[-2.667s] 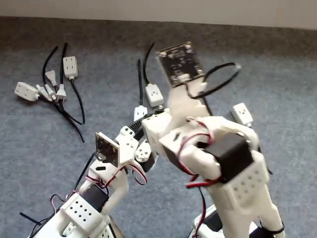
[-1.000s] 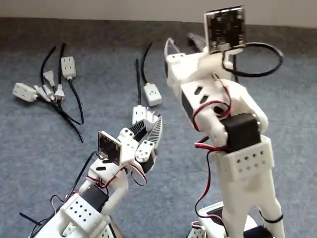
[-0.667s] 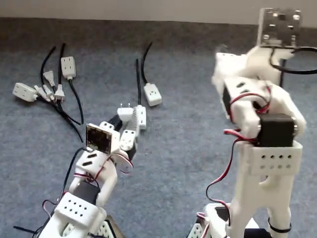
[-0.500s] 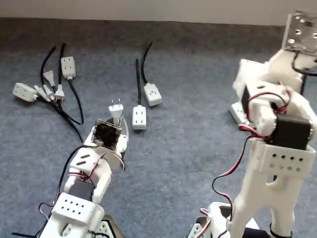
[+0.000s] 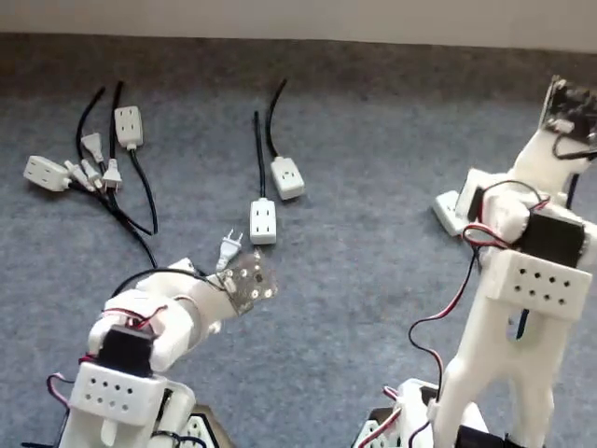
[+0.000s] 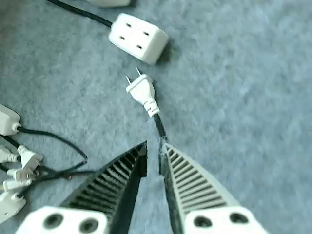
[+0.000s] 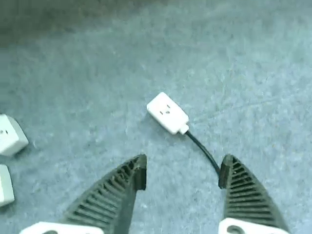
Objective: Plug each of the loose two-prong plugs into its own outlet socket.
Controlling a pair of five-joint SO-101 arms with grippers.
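The left gripper (image 6: 153,146) is pressed nearly together, holding nothing, above the black cord (image 6: 157,124) just behind the 2-prong plug (image 6: 141,90), not the plug body. The plug is on the grey carpet (image 6: 243,73), prongs aimed roughly at the white outlet socket (image 6: 139,38), near it but apart. The right gripper (image 7: 184,161) is part open, holding nothing, above a second outlet socket (image 7: 167,113) w/ its own cord.

Risks, as judged:
- If gripped by its flexible cord, the plug can droop or twist, so the prongs may miss the slots or jam at an angle.
- The socket lies loose & unbraced, so a push would likely slide it away instead of seating the prongs.
- If gripped, the cord could also slip thru the fingers.

Hard to make out:
- From the high view, the left wrist's circuit board (image 5: 250,283) stands over the fingertips, so the gap between them can't be checked there.
- The right arm (image 5: 522,280) covers part of a third socket (image 5: 451,207).
- In the far-left cluster (image 5: 93,159), tangled cords leave it unclear which plugs are seated vs loose.
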